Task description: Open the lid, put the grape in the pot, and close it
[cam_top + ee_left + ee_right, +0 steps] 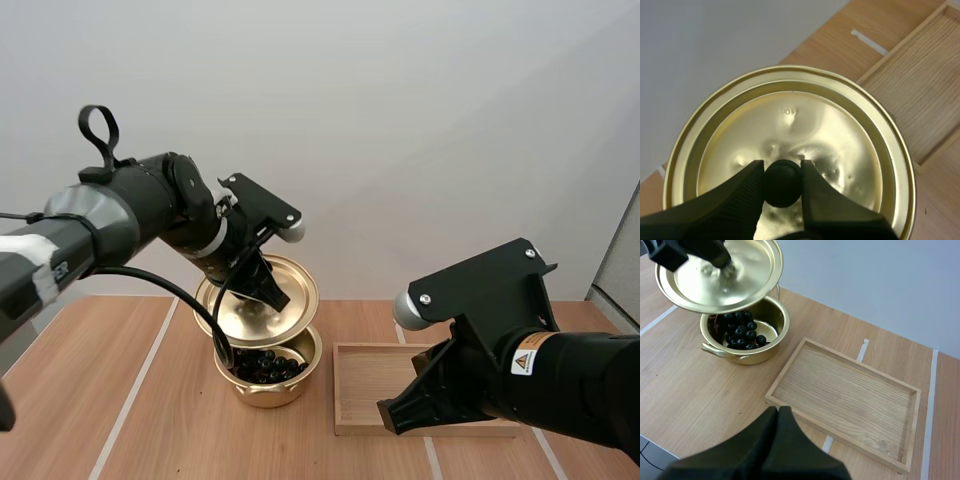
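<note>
Right, the grapes (pixel 742 332) are in the pot (pixel 747 359): a dark bunch sitting on the bottom, nothing else in there. The lid (pixel 752 275) hangs just above the pot, tilted and clear of the rim. The left gripper (pixel 782 167) has it by the black knob (pixel 782 187), fingers pinching the knob from both sides with ribbed faces against it. Gripping the knob makes sense: it's the only handle, and it leaves the lid's rim free to seat. The tilt probably comes from the wrist angle. I'd level it before lowering, or one edge meets the pot rim first and the lid may skate.

My read: opening and loading look done, closing is the step in hand.

The wooden tray (pixel 840 385) lies flat on the table (pixel 685 385) to the right of the pot, close but apart, with nothing in it. The right gripper (pixel 778 412) hovers by the tray's near edge, well apart from the pot. Its fingers are pressed together into one wedge, holding nothing, out of the lid's path.
</note>
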